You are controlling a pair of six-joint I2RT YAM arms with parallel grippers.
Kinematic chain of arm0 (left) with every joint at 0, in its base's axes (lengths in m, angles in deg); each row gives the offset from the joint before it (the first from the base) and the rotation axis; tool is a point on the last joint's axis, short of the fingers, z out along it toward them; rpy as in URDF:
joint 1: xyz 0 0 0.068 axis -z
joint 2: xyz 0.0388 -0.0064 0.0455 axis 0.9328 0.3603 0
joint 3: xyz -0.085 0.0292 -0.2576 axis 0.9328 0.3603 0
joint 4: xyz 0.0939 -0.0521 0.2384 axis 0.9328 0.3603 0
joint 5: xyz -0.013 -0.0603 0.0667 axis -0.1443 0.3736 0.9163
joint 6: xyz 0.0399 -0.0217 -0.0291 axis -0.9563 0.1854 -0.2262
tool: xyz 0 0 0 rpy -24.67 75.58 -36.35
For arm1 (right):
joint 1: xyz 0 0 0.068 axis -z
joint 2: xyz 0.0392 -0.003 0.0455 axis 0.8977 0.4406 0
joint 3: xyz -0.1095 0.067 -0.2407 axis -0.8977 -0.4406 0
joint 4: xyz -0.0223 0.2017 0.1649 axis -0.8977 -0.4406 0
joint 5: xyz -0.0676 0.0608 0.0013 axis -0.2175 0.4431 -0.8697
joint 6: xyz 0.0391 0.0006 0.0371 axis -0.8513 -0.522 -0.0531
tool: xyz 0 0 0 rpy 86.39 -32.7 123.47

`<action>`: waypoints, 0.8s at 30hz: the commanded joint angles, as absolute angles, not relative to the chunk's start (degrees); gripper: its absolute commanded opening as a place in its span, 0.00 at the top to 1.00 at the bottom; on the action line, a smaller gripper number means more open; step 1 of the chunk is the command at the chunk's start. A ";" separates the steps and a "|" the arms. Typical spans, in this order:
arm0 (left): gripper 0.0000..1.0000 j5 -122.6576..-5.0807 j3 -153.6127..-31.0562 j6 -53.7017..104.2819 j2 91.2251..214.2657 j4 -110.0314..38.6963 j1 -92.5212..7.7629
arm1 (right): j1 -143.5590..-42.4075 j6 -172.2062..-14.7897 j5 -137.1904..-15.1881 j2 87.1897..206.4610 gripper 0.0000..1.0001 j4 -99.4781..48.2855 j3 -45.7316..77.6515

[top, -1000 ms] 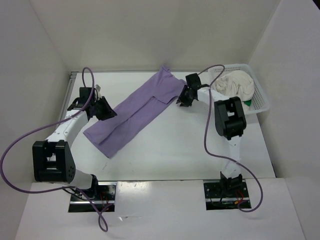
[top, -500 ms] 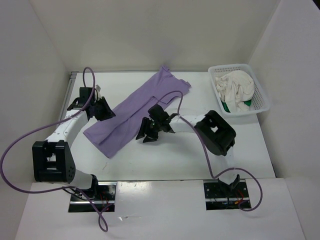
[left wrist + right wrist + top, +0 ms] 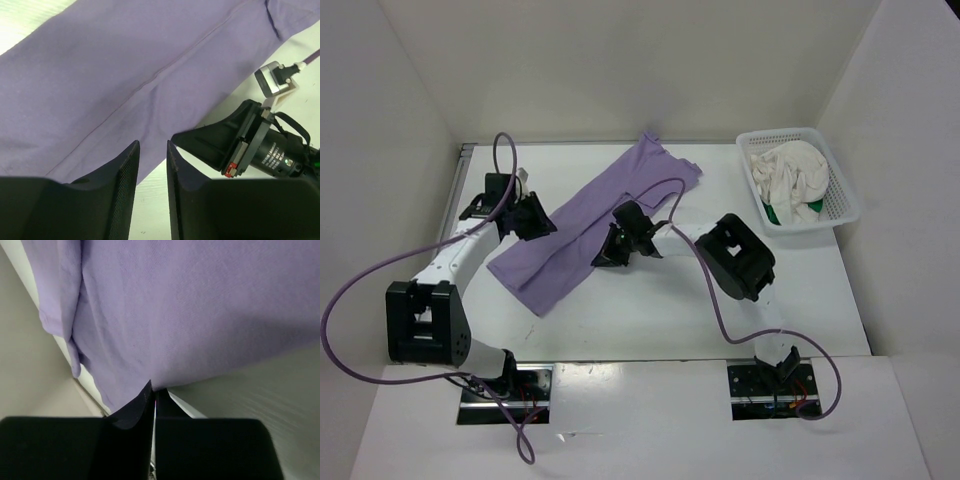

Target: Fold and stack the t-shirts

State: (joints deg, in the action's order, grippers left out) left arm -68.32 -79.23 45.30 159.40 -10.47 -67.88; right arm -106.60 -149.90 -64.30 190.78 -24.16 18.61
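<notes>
Nearest the bases, the lavender t-shirt (image 3: 570, 235) lies on the table (image 3: 650, 310) as a long diagonal strip, near-left to far-right. It looks already folded lengthwise, w/ a seam-like line down it.

The right gripper (image 3: 608, 256) sits at the near long edge, approx. mid-length. Its fingers (image 3: 132, 411) are pressed to a hairline slit w/ the hem right at the tips. Prob. there to catch that edge for the next fold, but I can't tell if any cloth is pinched; the tips block it.

A bit farther back, the left gripper (image 3: 533, 222) hangs over the opposite long edge. Jaws are only narrowly apart w/ nothing betw. them, cloth and table showing thru the gap. My guess: it's poised to pin or pick its side so both arms work the strip together.

Far right, the white mesh basket (image 3: 842, 195) holds the cream t-shirt (image 3: 790, 172), bunched up. The green t-shirt (image 3: 773, 215) is mostly buried under it; only a sliver shows. Both are unfolded, so the task is early.

The lavender sleeves are hard to make out, and its far end bunches to a small peak.
</notes>
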 commanded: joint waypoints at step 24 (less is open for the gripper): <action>0.45 -71.78 -107.69 39.90 196.33 -18.53 -57.01 | -83.19 -116.57 -58.61 161.46 0.64 -53.84 1.32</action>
State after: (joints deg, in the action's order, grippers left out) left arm -70.04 -103.58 42.11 193.24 -16.48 -56.80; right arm -83.93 -118.17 -59.75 163.78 -53.34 -0.37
